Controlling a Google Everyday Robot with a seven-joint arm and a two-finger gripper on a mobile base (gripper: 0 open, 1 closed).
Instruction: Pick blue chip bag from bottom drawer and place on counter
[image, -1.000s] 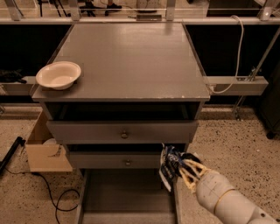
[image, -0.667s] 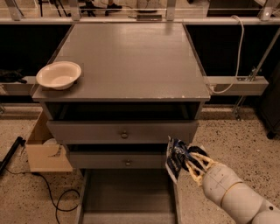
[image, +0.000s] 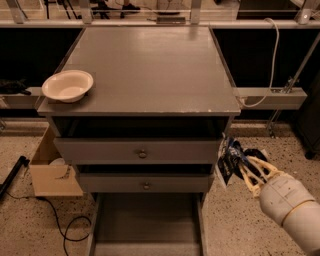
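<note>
Blue chip bag (image: 230, 164) in gripper (image: 243, 169) right of cabinet (image: 175, 150); bowl (image: 67, 86) on counter (image: 150, 70)

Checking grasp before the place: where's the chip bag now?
Right side of the camera view: chip bag is held in the end effector, just right of the knobbed drawers, below the counter.

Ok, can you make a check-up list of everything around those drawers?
Surface: counter grey, front edge chipped.
Job's things: blue chip bag outside the open bottom drawer, right of the cabinet, below counter height.
Clutter: white bowl on the counter's front left corner.
Grippers: gripper right of the cabinet, fingers shut on the bag.
Cables: white cable back right; black cable on floor, left.
Surroundings: cardboard box on floor, left.
</note>
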